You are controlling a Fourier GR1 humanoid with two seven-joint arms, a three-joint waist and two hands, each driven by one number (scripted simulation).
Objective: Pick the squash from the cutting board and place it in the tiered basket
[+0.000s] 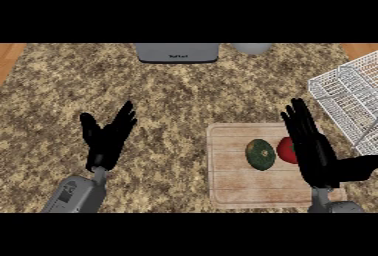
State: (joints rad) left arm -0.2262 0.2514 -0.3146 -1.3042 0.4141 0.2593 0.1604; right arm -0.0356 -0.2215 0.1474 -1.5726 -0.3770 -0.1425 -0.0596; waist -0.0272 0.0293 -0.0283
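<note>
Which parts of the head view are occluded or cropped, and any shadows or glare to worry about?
Head view: flat, even light, no glare, no clear cast shadows. The right hand overlaps the red item, hiding its right side; the squash on the cutting board is fully visible. The wire tiered basket is cut by the right edge, the grey appliance by the top.

Red tomato (286, 150) lower right; grey appliance (177, 52) and grey round object (252, 48) at far edge.
</note>
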